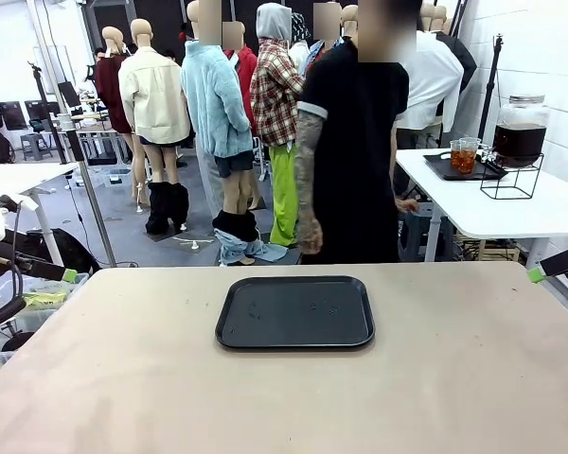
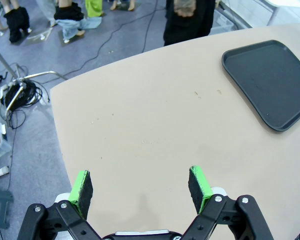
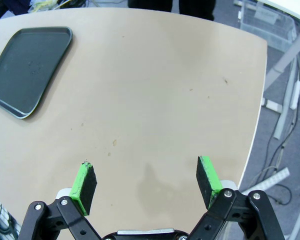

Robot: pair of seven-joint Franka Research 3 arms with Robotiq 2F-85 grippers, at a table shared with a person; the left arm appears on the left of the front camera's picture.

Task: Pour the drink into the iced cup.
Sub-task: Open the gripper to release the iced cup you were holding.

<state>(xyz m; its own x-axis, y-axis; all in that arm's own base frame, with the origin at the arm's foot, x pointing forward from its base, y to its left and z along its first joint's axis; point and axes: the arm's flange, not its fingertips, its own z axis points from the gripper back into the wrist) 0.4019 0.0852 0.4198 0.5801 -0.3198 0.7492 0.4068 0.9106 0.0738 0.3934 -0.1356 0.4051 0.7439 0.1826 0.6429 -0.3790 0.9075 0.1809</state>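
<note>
A black tray point(image 1: 294, 312) lies bare in the middle of the tan table point(image 1: 123, 378); it also appears as the tray point(image 2: 272, 80) in the left wrist view and the tray point(image 3: 27, 67) in the right wrist view. My left gripper point(image 2: 140, 180) hovers open over bare tabletop, and its green tip point(image 1: 68, 275) pokes in at the table's left edge. My right gripper point(image 3: 145, 175) is open over bare tabletop, with its tip point(image 1: 537, 274) at the right edge. Two clear cups of reddish drink point(image 1: 464, 156) stand on a white table behind.
A person in a black shirt point(image 1: 355, 151) stands at the far side, turned toward the white table point(image 1: 492, 203), which holds a dark tray and a glass drink dispenser point(image 1: 521, 128) on a wire stand. Cables and a stand lie on the floor to the left.
</note>
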